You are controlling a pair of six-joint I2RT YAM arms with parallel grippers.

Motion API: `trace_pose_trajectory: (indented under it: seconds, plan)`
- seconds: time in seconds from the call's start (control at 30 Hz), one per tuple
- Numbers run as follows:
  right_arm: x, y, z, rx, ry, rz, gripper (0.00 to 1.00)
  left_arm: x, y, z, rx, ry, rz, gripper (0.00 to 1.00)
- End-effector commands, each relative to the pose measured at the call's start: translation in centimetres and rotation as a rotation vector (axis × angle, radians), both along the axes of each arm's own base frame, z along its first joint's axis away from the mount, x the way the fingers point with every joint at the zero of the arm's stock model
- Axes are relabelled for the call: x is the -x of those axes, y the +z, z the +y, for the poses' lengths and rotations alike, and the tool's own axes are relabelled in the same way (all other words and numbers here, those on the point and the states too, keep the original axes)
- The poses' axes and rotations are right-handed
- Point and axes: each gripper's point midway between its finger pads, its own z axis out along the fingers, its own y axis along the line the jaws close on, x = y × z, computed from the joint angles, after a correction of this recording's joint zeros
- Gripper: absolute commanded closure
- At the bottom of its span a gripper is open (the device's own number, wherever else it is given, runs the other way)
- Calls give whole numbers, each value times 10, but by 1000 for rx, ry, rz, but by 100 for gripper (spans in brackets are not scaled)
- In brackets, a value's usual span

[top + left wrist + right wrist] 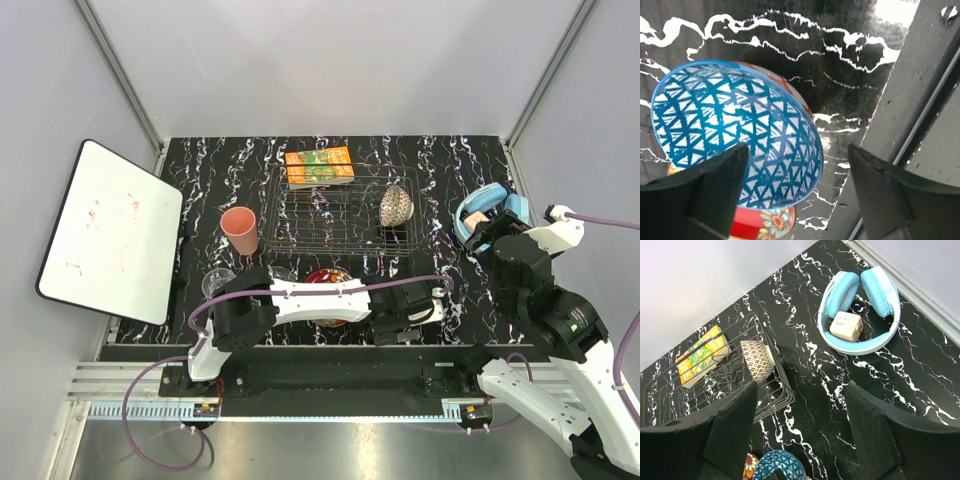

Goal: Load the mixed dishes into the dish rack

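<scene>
Plainly, the dish rack (320, 215) was the largest thing, and crowding was its risk. The orange-green carton (318, 165) lay across its far edge and the brownish patterned bowl (395, 205) stood on its side in its right end, so a dish lowered carelessly could knock either.

Just in front of the rack lay the red floral plate (765, 222), with the blue patterned bowl (735, 135) tilted on top. The left gripper (797, 150) hovered at that bowl, jaws spread wide; whether a finger touched the rim I could not tell. A pinch on that thin, sloping rim could slip, or drag the plate along.

The right gripper (801, 389) hung right of the rack, jaws spread and empty. Left of the rack stood the salmon-pink cup (238, 230) and, nearer the arms, the clear drinking glass (218, 283).

The rack was an open basket of thin silver wire. The plate was glossy red with flowers. The blue bowl was white inside, latticed with blue triangles.
</scene>
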Motion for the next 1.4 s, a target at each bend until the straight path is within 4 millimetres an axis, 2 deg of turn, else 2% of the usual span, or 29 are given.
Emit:
trace_pose_trajectory:
  seconds: [0.0,0.1,0.13,0.2,0.23,0.3,0.4,0.5,0.57,0.67,0.8,0.83,0.87,0.9,0.93,0.97,1.0,1.03,1.07,1.1,1.13,1.17,1.2,1.23,1.27,1.37]
  plan:
    - [-5,3,-3,18,-31,-11,23,-1,9,-23,88,-1,-8,30]
    - [-4,4,-3,17,-29,-12,24,-4,8,-25,94,8,-18,46]
    - [-4,4,-2,15,-25,-13,24,-4,8,-27,98,7,-22,58]
    - [-3,5,-3,15,-26,-17,25,-6,7,-27,97,11,-27,71]
    - [-3,6,-3,15,-25,-17,25,-6,8,-29,102,11,-30,80]
    - [-3,8,-4,18,-25,-22,26,-9,9,-31,106,18,-42,85]
    - [-2,11,-5,23,-24,-25,27,-11,10,-35,117,23,-46,99]
    - [-2,13,-7,41,-35,-25,28,-13,20,-42,144,30,-53,100]
    - [-3,15,-9,59,-41,-23,28,-17,38,-47,185,40,-63,100]
    - [-2,21,-12,74,-51,-30,29,-21,80,-56,269,53,-69,100]
    - [-3,24,-13,84,-54,-32,31,-26,161,-62,455,67,-17,100]
    - [-3,24,-13,85,-53,-32,31,-21,186,-62,522,49,27,100]
    - [-3,24,-13,87,-55,-31,32,-31,199,-60,555,69,58,100]
    - [-4,24,-13,88,-53,-29,32,-36,226,-60,609,90,90,100]
    - [-4,24,-13,88,-53,-29,33,-31,238,-62,658,87,187,100]
    - [-4,24,-12,93,-52,-25,33,-52,253,-55,718,169,244,100]
    - [-5,25,-13,93,-57,-26,34,-62,263,-54,768,187,283,100]
    - [-6,25,-12,95,-56,-25,34,-62,272,-54,801,171,358,100]
    - [-6,25,-12,98,-56,-22,34,-84,279,-45,840,238,395,100]
    - [-8,23,-10,103,-52,-15,35,-86,291,-46,897,212,457,100]
    - [-10,22,-9,105,-51,-9,35,-108,298,-36,942,251,491,100]
    - [-11,20,-7,106,-47,-2,35,-116,309,-39,1005,283,562,100]
    - [-13,17,-5,107,-45,5,35,-115,313,-38,1025,263,645,100]
    - [-14,14,-4,102,-46,10,36,-127,313,-34,1048,289,679,100]
    - [-15,13,-2,100,-43,15,36,-132,321,-37,1089,294,724,100]
    - [-20,7,3,95,-40,30,36,-140,318,-41,1120,286,780,100]
